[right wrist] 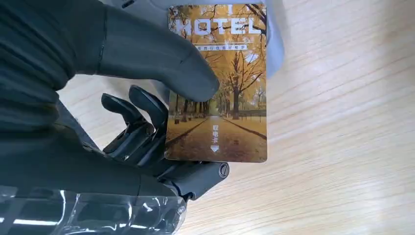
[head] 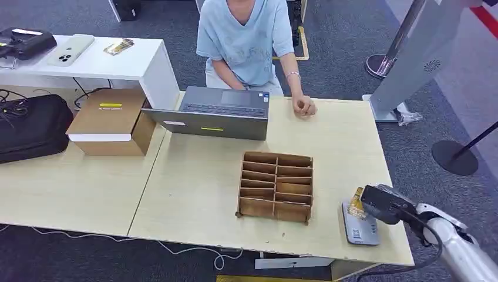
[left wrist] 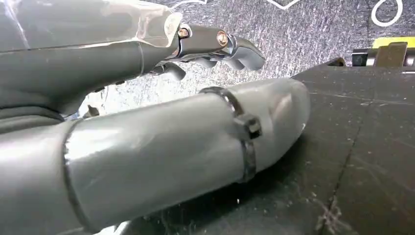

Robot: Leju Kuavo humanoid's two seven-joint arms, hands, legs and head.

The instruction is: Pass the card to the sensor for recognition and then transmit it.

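Note:
A yellow hotel card (head: 356, 204) with an autumn tree picture is pinched in my right hand (head: 384, 204) at the table's near right corner. It hangs just above the grey sensor pad (head: 359, 228) lying there. In the right wrist view the thumb (right wrist: 161, 63) presses the card (right wrist: 220, 98) against the darker fingers (right wrist: 142, 127), and a grey edge of the sensor (right wrist: 275, 39) shows behind the card. My left hand (left wrist: 186, 142) hangs over dark flooring, holding nothing, with its fingers (left wrist: 220, 46) loosely apart.
A wooden divider box (head: 275, 187) stands left of the sensor. A person (head: 246, 41) sits at the far side behind an open laptop (head: 214, 111), one fist on the table (head: 194, 176). A cardboard box (head: 111, 120) and a black bag (head: 32, 126) lie at the left. A stanchion base (head: 455, 157) stands at the right.

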